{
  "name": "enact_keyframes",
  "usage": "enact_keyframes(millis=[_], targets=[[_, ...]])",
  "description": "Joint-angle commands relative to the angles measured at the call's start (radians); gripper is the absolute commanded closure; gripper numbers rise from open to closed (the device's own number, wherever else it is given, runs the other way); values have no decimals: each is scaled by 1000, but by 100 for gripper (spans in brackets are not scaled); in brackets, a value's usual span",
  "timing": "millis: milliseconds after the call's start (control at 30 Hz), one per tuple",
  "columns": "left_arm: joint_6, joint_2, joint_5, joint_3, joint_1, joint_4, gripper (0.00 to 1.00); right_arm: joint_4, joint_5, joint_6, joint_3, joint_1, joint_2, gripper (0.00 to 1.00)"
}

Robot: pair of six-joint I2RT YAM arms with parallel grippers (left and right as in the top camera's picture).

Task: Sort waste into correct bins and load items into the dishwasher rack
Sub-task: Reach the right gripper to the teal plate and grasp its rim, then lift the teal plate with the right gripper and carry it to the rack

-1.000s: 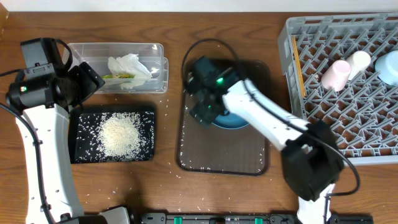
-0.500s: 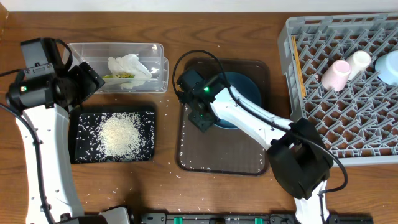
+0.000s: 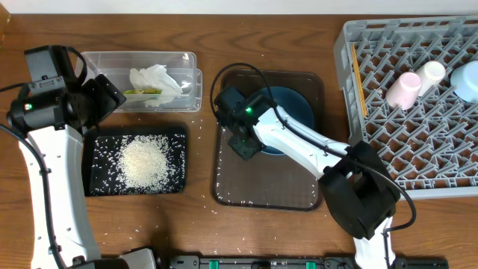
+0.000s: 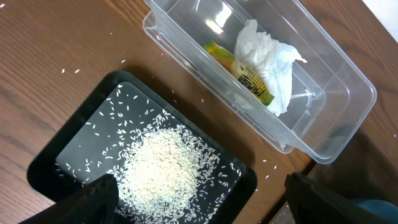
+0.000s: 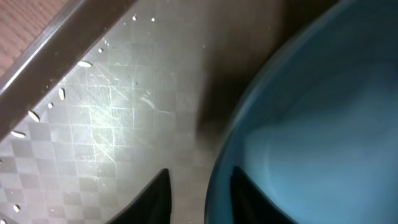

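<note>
Nearly closed, right claw (image 5: 199, 182) astride dish (image 5: 311, 118) rim.

A brown serving tray (image 3: 269, 190) lies flat at the middle of the wooden table (image 3: 187, 224), a rounded-cornered rectangle with a raised rim, its long sides running near to far. In the right wrist view its floor shows a fine chequered texture with light scratches catching the glare. Along the table's near edge, right of centre, runs a black rail (image 3: 261, 263) with small green parts.
</note>
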Motion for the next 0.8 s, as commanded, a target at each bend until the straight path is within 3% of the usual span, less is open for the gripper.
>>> enact_keyframes(millis=[0,67,267,500,767], targets=[[-9,-3,-5,12,3,0,12,0,9,24,-5,7,10,85],[-9,-3,-5,12,3,0,12,2,10,32,-5,7,9,99],[-9,-3,-5,12,3,0,12,14,8,68,34,6,7,99],[-9,-3,-5,12,3,0,12,-106,53,68,245,-29,-34,99],[-9,-3,-5,12,3,0,12,-194,51,68,441,-230,-171,99]])
